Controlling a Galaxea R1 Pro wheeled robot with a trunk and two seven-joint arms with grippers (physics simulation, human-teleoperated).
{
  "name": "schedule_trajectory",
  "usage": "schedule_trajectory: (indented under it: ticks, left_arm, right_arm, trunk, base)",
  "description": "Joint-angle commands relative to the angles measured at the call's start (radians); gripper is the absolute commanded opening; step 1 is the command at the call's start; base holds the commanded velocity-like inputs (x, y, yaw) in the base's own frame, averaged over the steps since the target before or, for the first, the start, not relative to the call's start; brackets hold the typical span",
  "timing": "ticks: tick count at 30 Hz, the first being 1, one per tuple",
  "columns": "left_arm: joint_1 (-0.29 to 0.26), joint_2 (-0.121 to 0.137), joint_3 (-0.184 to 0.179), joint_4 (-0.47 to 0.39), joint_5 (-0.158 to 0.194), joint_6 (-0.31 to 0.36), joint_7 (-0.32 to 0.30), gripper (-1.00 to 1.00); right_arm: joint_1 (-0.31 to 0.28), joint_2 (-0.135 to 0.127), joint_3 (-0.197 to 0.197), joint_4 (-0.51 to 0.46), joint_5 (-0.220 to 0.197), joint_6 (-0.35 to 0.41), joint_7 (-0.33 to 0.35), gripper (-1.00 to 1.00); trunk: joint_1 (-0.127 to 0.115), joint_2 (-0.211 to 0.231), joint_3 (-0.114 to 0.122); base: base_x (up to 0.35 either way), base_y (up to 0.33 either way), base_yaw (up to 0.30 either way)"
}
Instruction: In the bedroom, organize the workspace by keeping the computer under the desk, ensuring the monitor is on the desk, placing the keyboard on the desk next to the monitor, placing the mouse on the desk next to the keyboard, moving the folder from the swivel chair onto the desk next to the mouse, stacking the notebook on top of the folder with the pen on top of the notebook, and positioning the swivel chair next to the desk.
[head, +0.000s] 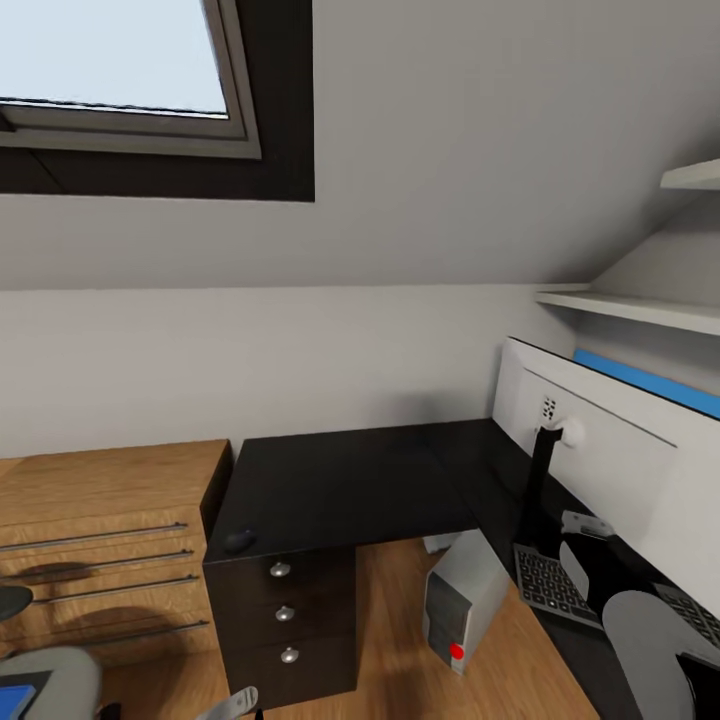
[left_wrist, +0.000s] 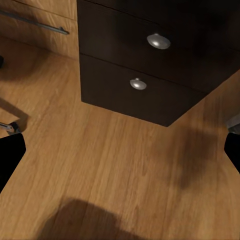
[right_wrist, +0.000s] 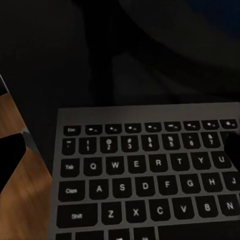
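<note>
You see a glossy black desk (head: 340, 480) top, its drawer unit (left_wrist: 150, 75) matt dark with polished metal knobs (left_wrist: 158, 41). The floor (left_wrist: 115, 165) is smooth light wood. The keyboard (right_wrist: 145, 175) has matt dark keys in a satin grey frame.

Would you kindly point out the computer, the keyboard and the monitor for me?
computer (head: 462, 598): head view, on its grey side panel.
keyboard (right_wrist: 150, 185): right wrist view, on the letter keys.
monitor (head: 620, 440): head view, on its white back.

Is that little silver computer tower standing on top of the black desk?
No, the computer stands on the wood floor beneath the desk, beside the black drawer unit.
</note>
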Motion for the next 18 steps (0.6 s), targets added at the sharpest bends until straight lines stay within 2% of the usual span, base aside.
schedule_trajectory:
  ticks: [1, 18]
  left_arm:
    - [0.000, 0.000, -0.001, -0.002, 0.004, 0.004, 0.006, 1.00]
    - [0.000, 0.000, -0.001, -0.002, 0.004, 0.004, 0.006, 1.00]
  right_arm:
    - [-0.001, 0.001, -0.006, -0.002, 0.010, 0.006, 0.002, 1.00]
    - [-0.001, -0.008, -0.004, -0.004, 0.015, 0.005, 0.000, 1.00]
  trunk:
    - [0.004, -0.008, -0.004]
    - [0.069, -0.127, -0.058]
  base:
    - [0.000, 0.000, 0.000]
    - [0.000, 0.000, 0.000]
